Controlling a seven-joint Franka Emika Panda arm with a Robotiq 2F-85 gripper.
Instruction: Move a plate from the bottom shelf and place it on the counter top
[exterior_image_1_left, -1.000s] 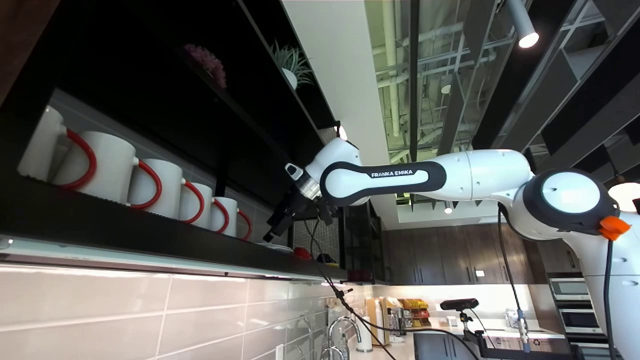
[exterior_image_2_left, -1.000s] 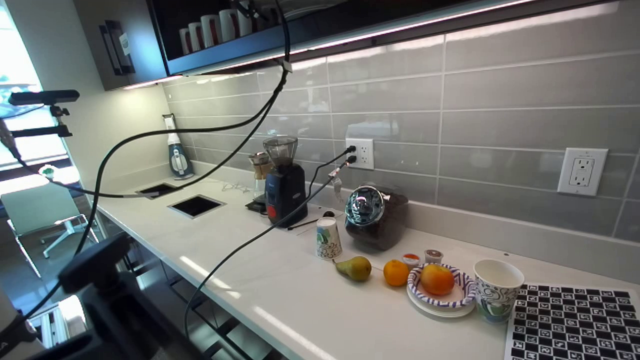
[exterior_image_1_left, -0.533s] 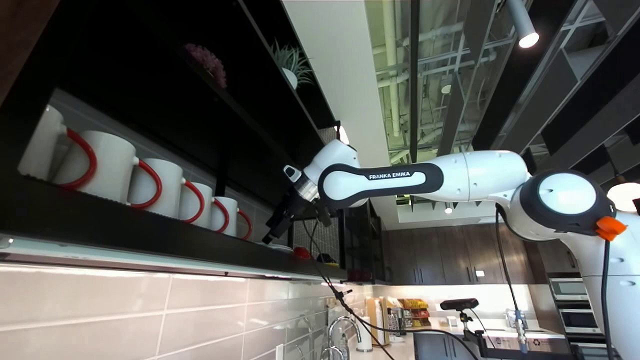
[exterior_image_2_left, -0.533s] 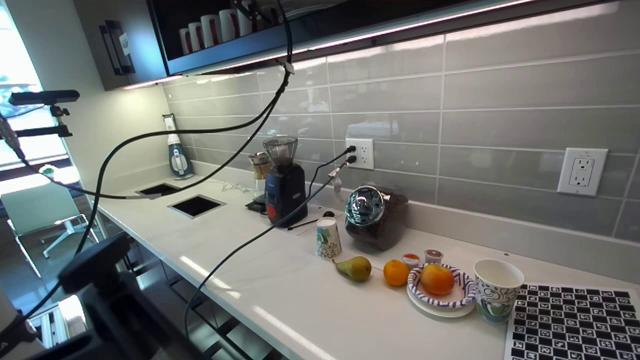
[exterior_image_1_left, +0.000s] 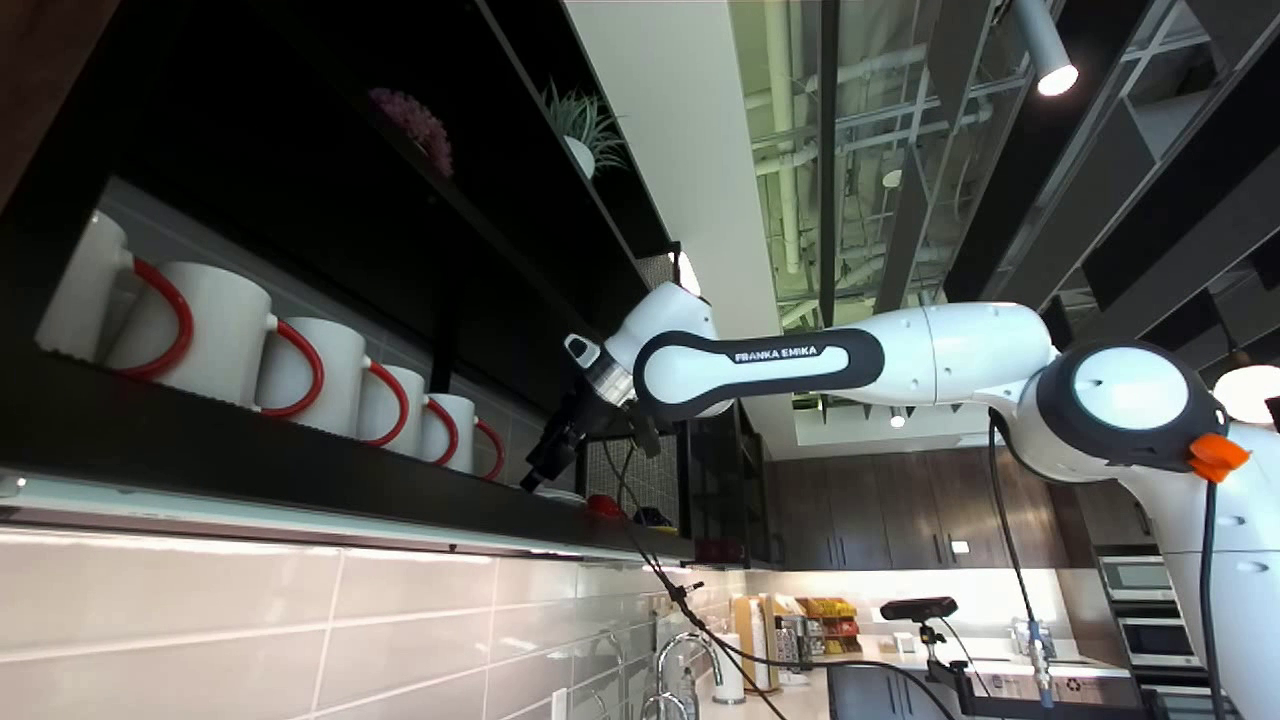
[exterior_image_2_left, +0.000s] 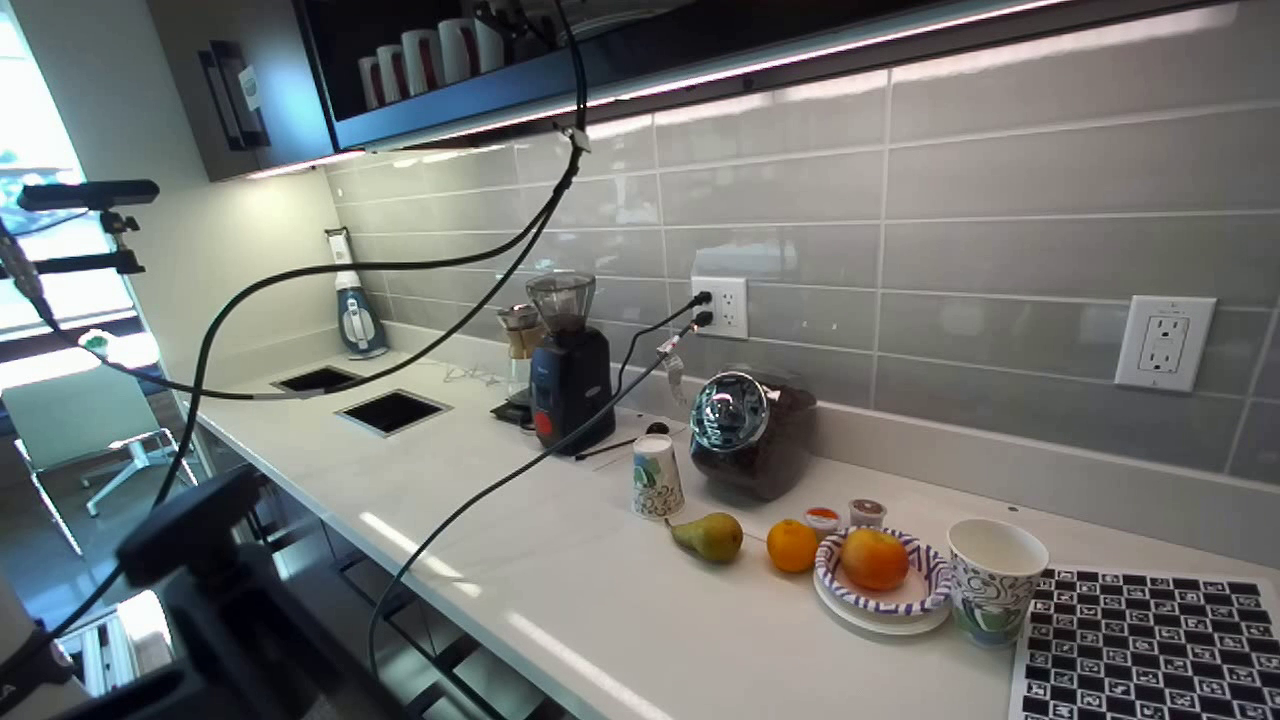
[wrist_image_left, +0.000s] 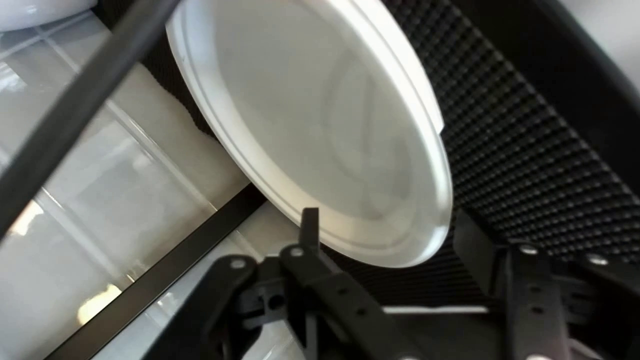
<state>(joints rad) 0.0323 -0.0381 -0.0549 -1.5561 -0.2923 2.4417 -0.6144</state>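
The plate (wrist_image_left: 325, 115) is lying on the bottom shelf (exterior_image_1_left: 300, 480), directly ahead of the gripper (wrist_image_left: 392, 232), and in the wrist view its near end is showing between the fingertips (wrist_image_left: 310, 227). It is apparently lying flat, leaving only a thin edge to pinch; this is probably why the arm (exterior_image_1_left: 780, 365) is angling the gripper downward at that edge. Another pale rim (wrist_image_left: 424, 100) is showing beneath one side of the plate: a second plate is presumably sitting there, and both could come up together. A ribbed black liner (wrist_image_left: 525, 165) is covering the shelf under them, presumably against slipping.

The jaws are standing wide apart, one finger overlapping the plate's edge in the wrist view, the other standing just beside the same edge. Whether either is actually touching, the views are not settling. Nothing is being gripped.

To one side of the gripper, white mugs (exterior_image_1_left: 343, 375) are standing in a row, their red handles (exterior_image_1_left: 185, 325) facing the shelf's front, presumably for easy reach. To its other side, a red object (exterior_image_1_left: 604, 505) is sitting near. Well below the gripper, the counter top (exterior_image_2_left: 590, 590) is awaiting the plate. A pear (exterior_image_2_left: 708, 538) and a patterned bowl (exterior_image_2_left: 930, 580) are occupying part of it, so the release is probably calling for a spot beside them.
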